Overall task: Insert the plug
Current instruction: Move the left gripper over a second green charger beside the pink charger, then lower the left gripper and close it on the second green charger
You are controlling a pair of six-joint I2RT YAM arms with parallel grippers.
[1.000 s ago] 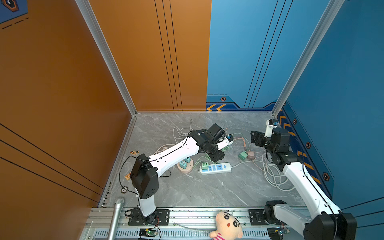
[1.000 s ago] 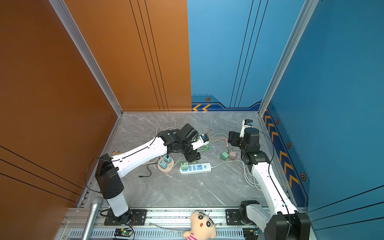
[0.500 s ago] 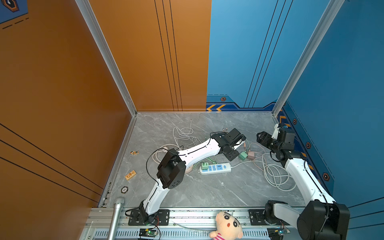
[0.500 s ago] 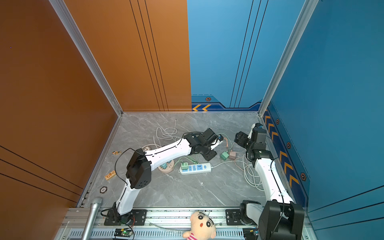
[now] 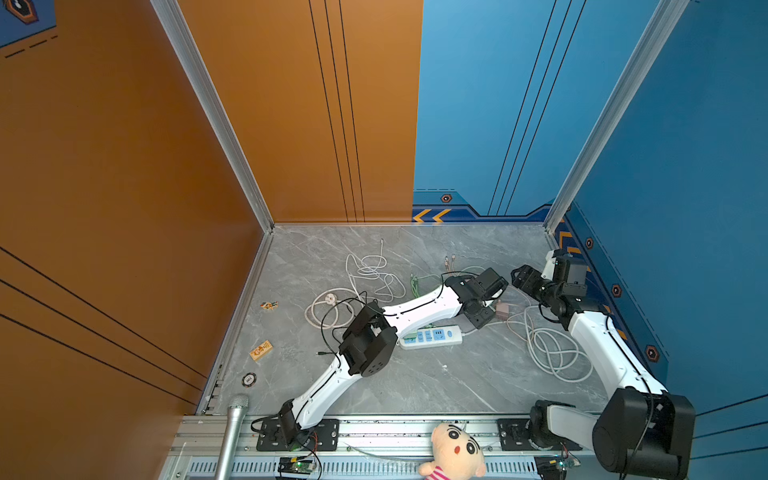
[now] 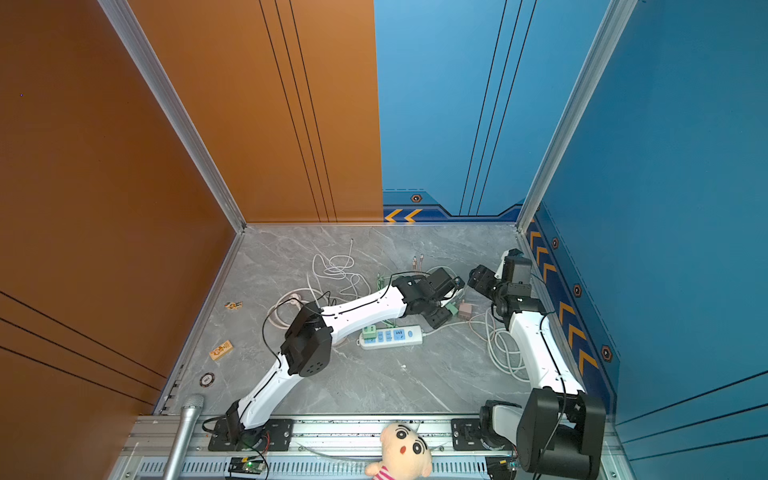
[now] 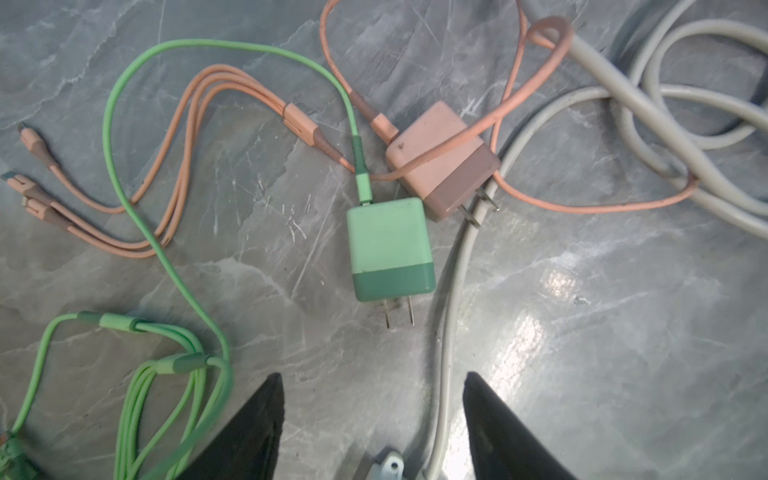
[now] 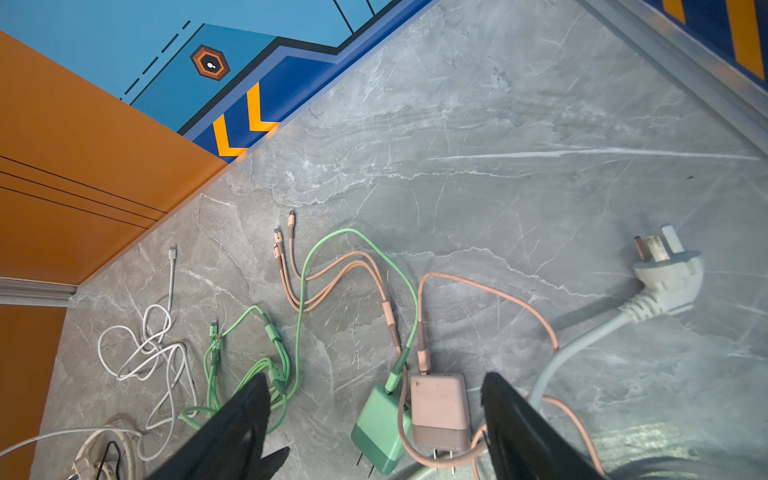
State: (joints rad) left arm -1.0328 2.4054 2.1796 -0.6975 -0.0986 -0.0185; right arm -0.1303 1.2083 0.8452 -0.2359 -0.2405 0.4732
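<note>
We held the left gripper (image 7: 370, 376), jaws spread and empty, above the two-tone green plastic charger plug (image 7: 390, 249) to straddle it. It lay flat, unplugged, apart from the white power strip (image 5: 432, 336). The right gripper (image 8: 374, 378) was likewise open.

Two robot arms, the left arm (image 5: 415, 309) and the right arm (image 5: 598, 345), reach over one marble surface (image 5: 415, 382) carrying two power strips (image 5: 432, 336), two three-pin plugs (image 8: 665, 274) and two loose chargers: one green charger (image 7: 390, 249), one pink charger (image 7: 442, 160). A third charger (image 6: 368, 331), green, sits in the white strip. One microphone (image 5: 235, 432) and one plush doll (image 5: 453, 451) lie at the front edge.
</note>
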